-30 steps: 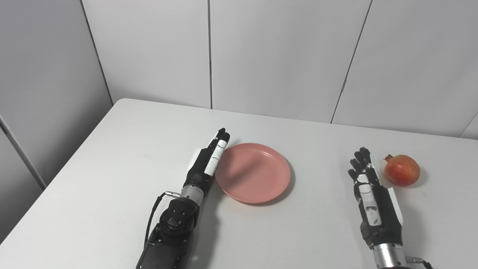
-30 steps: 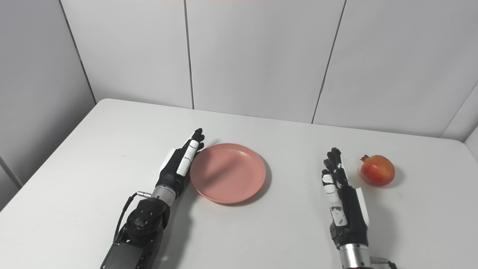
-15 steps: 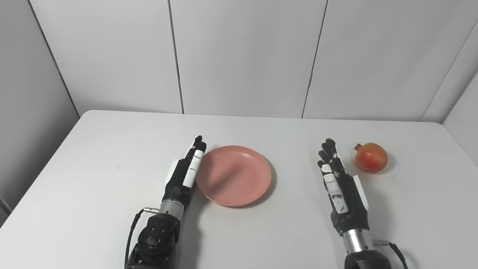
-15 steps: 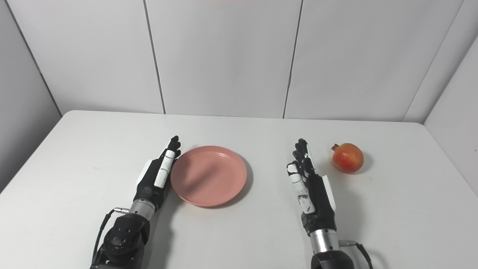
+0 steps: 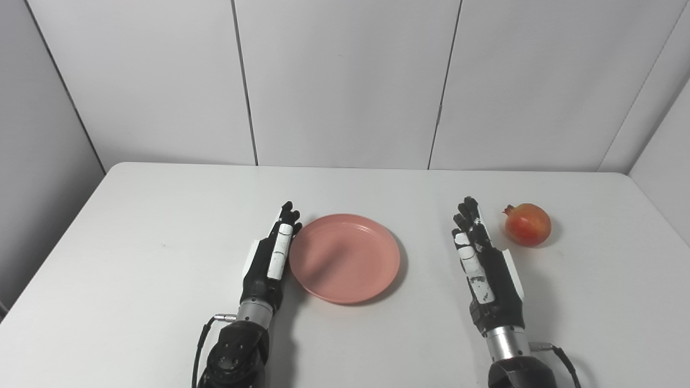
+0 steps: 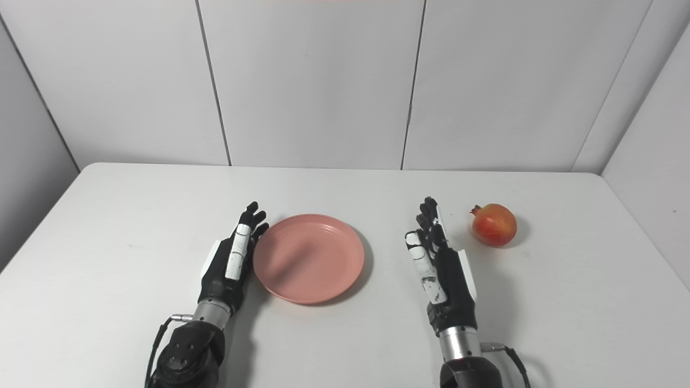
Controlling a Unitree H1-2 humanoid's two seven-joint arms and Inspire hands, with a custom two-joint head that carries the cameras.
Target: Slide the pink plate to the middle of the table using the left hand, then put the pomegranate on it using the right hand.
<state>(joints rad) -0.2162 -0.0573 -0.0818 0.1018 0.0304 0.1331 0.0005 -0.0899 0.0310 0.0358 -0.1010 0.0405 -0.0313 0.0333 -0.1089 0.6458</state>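
The pink plate (image 5: 345,257) lies flat near the middle of the white table (image 5: 135,242). The left robot hand (image 5: 271,260) stands edge-on at the plate's 9 o'clock, fingers straight and released, right against the rim and grasping nothing. The right robot hand (image 5: 482,267) stands at the plate's 3 o'clock, apart from it, fingers extended and empty. The pomegranate (image 5: 528,224) rests on the table at the right robot hand's 1 o'clock, near but not touched.

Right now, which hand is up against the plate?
The left hand: its fingers lie along the pink plate's left rim. The right hand stands apart, between plate and pomegranate.
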